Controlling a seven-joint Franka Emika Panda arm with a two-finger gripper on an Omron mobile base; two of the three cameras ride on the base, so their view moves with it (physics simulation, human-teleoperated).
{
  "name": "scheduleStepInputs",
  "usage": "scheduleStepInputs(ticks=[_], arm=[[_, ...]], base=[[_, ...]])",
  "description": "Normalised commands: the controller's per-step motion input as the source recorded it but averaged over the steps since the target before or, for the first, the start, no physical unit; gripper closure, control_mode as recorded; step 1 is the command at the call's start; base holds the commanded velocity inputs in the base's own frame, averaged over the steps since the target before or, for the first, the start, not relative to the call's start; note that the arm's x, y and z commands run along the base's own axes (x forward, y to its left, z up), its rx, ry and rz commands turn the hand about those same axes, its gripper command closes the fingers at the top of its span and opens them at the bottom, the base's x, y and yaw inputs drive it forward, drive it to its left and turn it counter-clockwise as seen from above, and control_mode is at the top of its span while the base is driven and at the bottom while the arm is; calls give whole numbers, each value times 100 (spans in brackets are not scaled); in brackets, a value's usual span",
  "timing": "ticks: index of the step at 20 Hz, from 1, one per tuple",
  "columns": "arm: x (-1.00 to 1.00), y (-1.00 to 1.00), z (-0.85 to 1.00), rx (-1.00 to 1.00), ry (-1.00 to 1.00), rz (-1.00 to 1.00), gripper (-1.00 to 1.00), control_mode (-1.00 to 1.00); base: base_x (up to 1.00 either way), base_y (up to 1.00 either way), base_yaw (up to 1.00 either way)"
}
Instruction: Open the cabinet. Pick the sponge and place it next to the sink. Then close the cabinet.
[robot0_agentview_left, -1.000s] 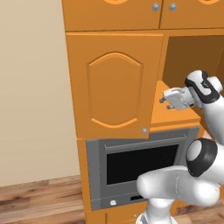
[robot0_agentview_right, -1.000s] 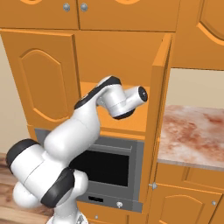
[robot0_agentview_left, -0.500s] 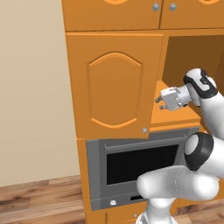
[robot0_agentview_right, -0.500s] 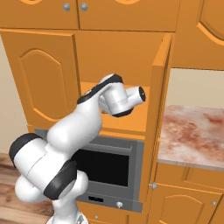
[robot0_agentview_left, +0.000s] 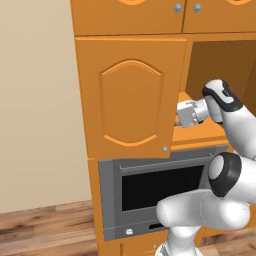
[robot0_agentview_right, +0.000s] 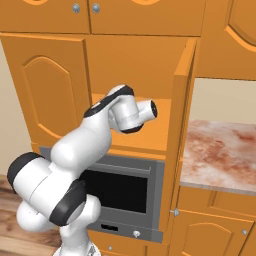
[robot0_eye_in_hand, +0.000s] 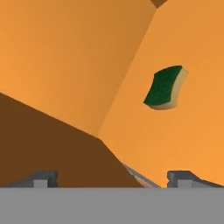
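The cabinet (robot0_agentview_left: 220, 65) stands open, its left door (robot0_agentview_left: 131, 102) closed and its right door (robot0_agentview_right: 182, 100) edge-on. In the hand view the sponge (robot0_eye_in_hand: 165, 87), a small green block with a yellowish side, lies on the orange shelf (robot0_eye_in_hand: 183, 140) ahead and to the right of the fingers. My gripper (robot0_eye_in_hand: 113, 179) is open, with nothing between its fingertips (robot0_eye_in_hand: 41, 178), and still short of the sponge. From the left base view the gripper (robot0_agentview_left: 177, 119) reaches over the shelf's front edge, just beside the left door. The sink is out of view.
A grey oven (robot0_agentview_left: 160, 185) sits directly below the shelf. A marbled counter (robot0_agentview_right: 220, 155) lies to the right, beyond the right door. Shorter orange doors with silver knobs (robot0_agentview_left: 130, 15) run above. A beige wall and wood floor (robot0_agentview_left: 45, 220) are on the left.
The hand has moved a little further left in the left base view, toward the cabinet's inside. The jaws stay open.
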Motion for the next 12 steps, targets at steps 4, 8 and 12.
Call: scheduleStepInputs(ticks=[4, 8, 12], arm=[[-22, 38, 0, 5, 0, 7, -100, -100], [-47, 34, 0, 3, 0, 10, -100, -100], [-47, 42, 0, 1, 0, 16, -100, -100]], base=[[0, 0, 0], [0, 0, 0], [0, 0, 0]])
